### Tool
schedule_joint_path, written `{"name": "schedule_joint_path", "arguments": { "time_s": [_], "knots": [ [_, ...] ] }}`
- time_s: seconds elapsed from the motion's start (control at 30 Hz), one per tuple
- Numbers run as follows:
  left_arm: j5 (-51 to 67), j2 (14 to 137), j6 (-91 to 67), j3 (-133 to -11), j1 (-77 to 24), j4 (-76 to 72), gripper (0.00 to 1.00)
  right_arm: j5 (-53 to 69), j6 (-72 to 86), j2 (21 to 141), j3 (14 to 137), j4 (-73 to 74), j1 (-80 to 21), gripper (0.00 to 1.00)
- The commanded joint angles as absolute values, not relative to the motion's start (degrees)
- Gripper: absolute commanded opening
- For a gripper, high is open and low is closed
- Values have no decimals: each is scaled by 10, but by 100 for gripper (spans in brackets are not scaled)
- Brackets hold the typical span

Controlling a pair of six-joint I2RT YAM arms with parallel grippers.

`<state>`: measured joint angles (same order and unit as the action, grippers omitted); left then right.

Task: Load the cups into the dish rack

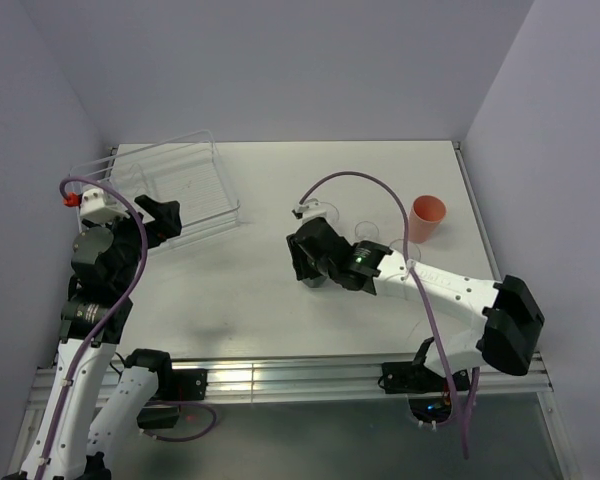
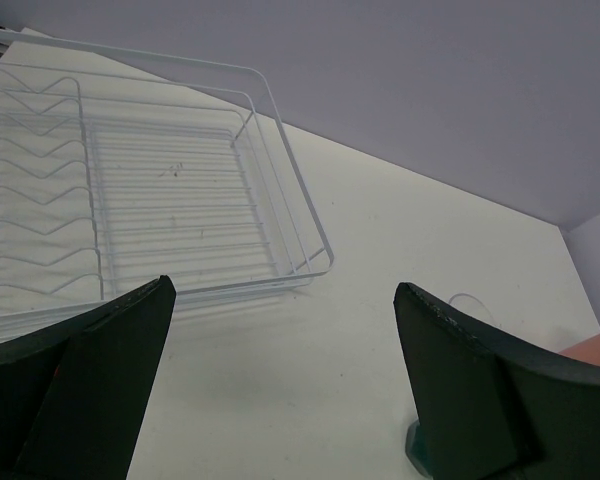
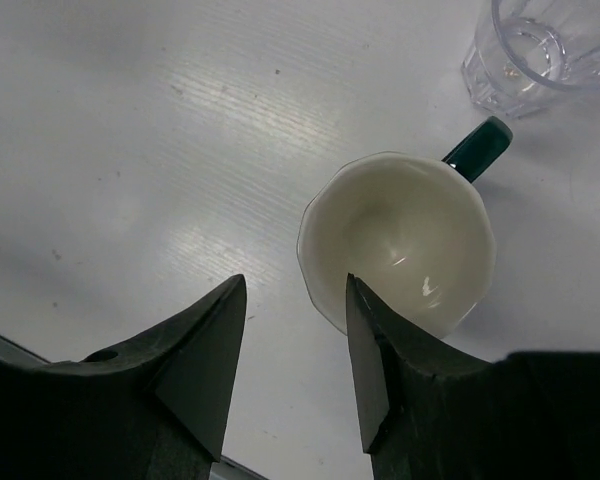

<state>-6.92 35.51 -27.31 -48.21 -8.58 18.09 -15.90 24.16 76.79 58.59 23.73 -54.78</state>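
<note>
The right claw is partly spread, one finger inside the green mug near the table's middle. The left claw is spread wide beside the dish rack at the far left corner.

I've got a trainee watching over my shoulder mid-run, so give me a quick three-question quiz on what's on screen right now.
1. True or false: the clear wire-ribbed dish rack already holds a cup.
2. Which cup is the right gripper working on? A) salmon-pink plastic cup B) dark green mug with pale inside C) clear glass tumbler
3. Fill in: the right jaws straddle the mug's ____, one finger inside, one outside.

Key
1. False: the rack is empty.
2. B.
3. Rim, on the side away from the handle. The jaws are not visibly clamped.
</note>
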Motion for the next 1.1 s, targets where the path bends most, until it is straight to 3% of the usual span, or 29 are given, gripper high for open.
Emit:
{"name": "schedule_joint_path", "arguments": {
  "time_s": [0.0,0.43,0.63,0.83,1.07],
  "knots": [
    [-73,356,-279,-493,-83,168,99,-202,243,794,620,242,-556,52],
    [-75,358,-279,-495,-83,171,99,-222,242,896,657,245,-556,44],
    [-76,358,-279,-495,-83,171,99,-235,244,921,668,261,-556,32],
    [-76,359,-282,-494,-83,171,99,-233,242,919,678,280,-556,2],
    [-37,365,-294,-490,-83,149,99,-158,223,830,737,309,-555,0]
  ]
}}
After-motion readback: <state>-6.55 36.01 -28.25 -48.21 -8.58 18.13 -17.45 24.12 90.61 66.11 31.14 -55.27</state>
